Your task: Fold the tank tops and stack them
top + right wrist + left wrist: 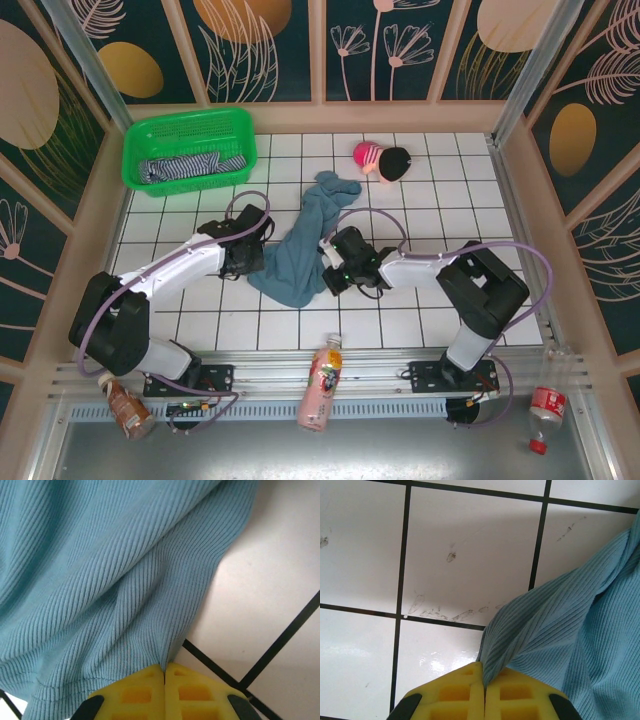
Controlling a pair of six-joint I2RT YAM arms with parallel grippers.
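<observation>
Dusty blue-grey ribbed cloth tank top point(300, 250) pinched from both sides, centre frame.
Left gripper point(484, 674) and right gripper point(164, 670) each clamp an opposite edge, probably to spread it flat for folding.

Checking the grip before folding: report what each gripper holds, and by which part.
Both hold the blue-grey tank top. The left gripper pinches a fold at its left edge; the right gripper a fold at its right edge.
</observation>
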